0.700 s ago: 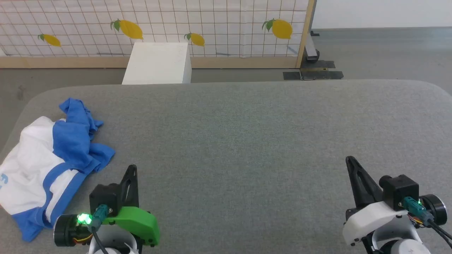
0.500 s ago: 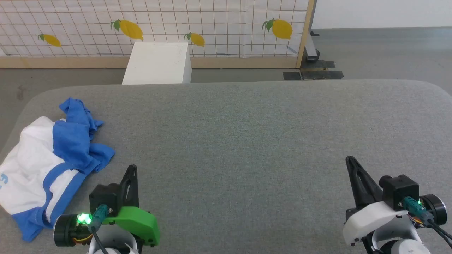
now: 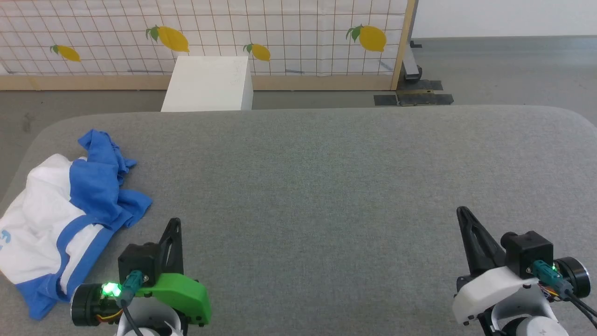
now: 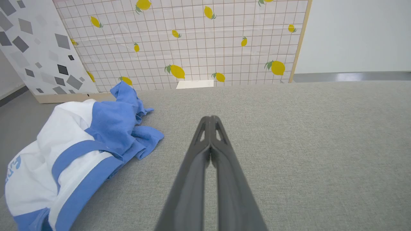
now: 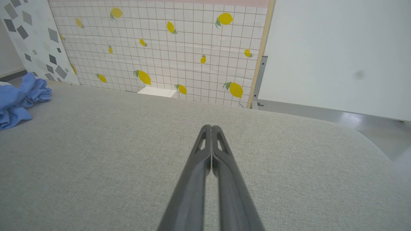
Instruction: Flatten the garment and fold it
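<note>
The garment (image 3: pixel 60 214), a white T-shirt with bright blue sleeves and trim, lies crumpled at the left end of the grey padded table (image 3: pixel 326 186). The left wrist view shows the garment (image 4: pixel 77 150) bunched to the left of my fingers. Its blue sleeve (image 5: pixel 19 99) shows at the far left of the right wrist view. My left gripper (image 3: pixel 175 221) hovers well above the table, just right of the garment, shut and empty, its tips (image 4: pixel 210 118) pressed together. My right gripper (image 3: pixel 461 211) sits at the lower right, far from the garment, shut and empty, with its tips (image 5: pixel 210 126) touching.
A white box (image 3: pixel 207 84) stands on the floor beyond the table's far edge. Behind it runs a tiled panel with lemon prints (image 3: pixel 210 32). A dark metal foot (image 3: pixel 413 95) rests on the floor at the panel's right end.
</note>
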Controlling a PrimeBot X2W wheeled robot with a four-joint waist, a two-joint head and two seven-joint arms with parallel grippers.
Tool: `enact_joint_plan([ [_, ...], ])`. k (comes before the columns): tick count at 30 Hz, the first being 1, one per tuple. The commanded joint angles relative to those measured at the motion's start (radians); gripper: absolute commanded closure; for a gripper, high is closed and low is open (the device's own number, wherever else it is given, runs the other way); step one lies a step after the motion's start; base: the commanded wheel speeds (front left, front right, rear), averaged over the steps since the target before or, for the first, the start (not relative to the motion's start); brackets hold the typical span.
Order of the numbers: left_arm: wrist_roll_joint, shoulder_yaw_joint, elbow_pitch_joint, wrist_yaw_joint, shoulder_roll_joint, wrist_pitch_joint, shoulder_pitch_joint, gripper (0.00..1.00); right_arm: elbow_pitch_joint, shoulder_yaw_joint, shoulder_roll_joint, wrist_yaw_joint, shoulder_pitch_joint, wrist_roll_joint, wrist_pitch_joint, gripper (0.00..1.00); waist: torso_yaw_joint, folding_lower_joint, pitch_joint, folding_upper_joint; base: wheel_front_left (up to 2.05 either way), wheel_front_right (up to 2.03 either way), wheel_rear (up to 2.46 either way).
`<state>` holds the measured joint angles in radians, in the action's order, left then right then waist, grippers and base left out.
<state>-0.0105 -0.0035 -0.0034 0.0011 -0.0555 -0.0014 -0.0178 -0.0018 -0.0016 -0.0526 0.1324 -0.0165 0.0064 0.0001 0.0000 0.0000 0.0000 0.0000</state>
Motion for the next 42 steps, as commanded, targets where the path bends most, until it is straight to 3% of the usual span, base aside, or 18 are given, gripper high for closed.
enact_joint_plan([
  [1,0.01,0.004,0.003,-0.001,0.005,0.001,0.018,1.0,0.002,0.002,0.002,-0.002,0.017,-0.006,0.0,1.0,0.0,0.0,0.0,0.0,0.0,0.0,0.0],
  [42,0.01,0.004,0.003,-0.001,0.005,0.001,0.018,1.0,0.002,0.002,0.002,-0.002,0.017,-0.006,0.0,1.0,0.0,0.0,0.0,0.0,0.0,0.0,0.0],
])
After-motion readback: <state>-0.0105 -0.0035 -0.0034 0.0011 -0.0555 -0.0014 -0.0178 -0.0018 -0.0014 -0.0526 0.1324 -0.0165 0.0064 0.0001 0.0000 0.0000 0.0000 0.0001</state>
